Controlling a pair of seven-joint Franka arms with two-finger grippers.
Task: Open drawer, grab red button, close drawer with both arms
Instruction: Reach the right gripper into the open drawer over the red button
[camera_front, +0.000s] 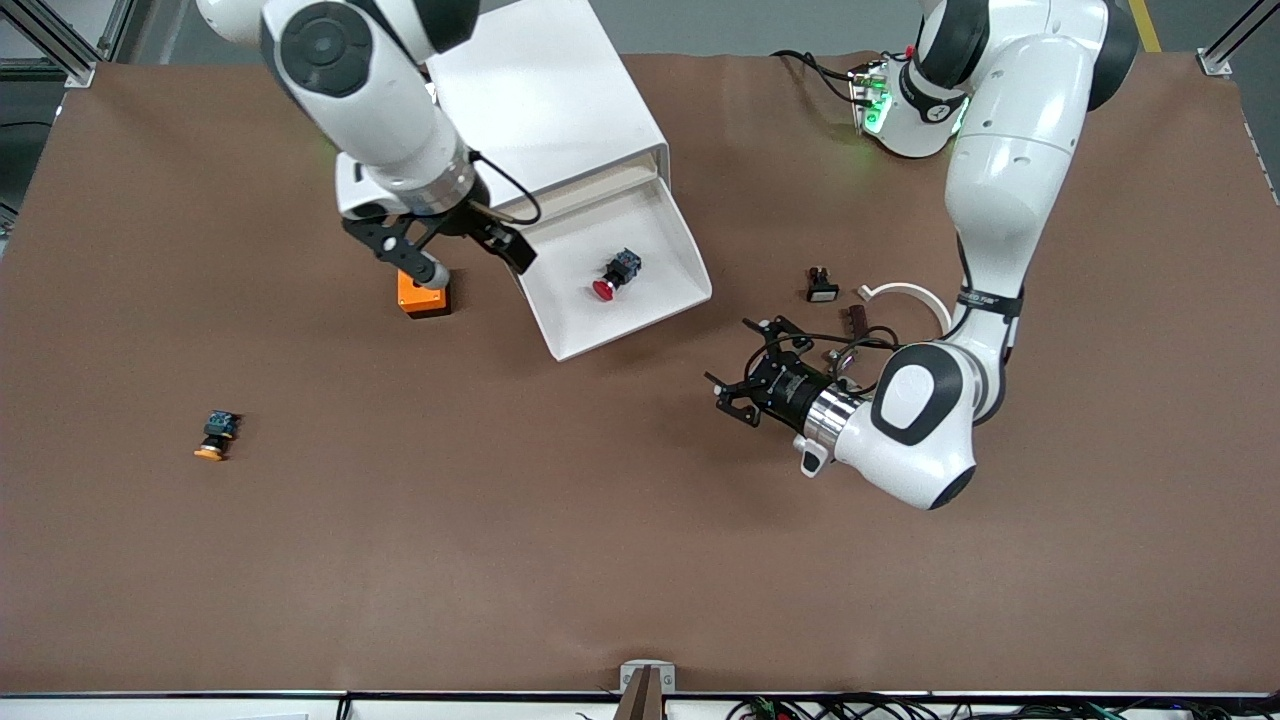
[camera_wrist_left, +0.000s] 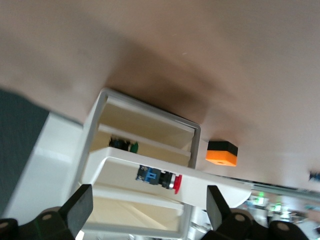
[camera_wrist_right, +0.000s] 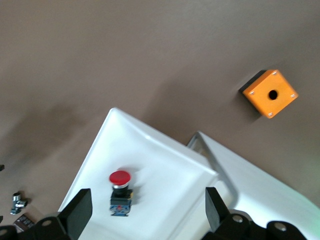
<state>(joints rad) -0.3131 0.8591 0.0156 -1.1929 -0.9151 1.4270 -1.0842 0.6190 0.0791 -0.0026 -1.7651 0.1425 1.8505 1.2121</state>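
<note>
Drawer (camera_front: 640, 300) pulled out; button (camera_front: 614, 277) lies inside. Left end effector (camera_front: 738, 392) and right end effector (camera_front: 455, 262) both open, empty.

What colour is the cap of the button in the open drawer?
Red. The button in the drawer shows best in the right wrist view.

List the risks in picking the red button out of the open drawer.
1. The button lies on its side in the drawer, so it may roll as fingers close.
2. The right gripper, open, hangs over the edge of the open drawer; it may knock the rim.
3. The left gripper is open near the drawer's front.
</note>
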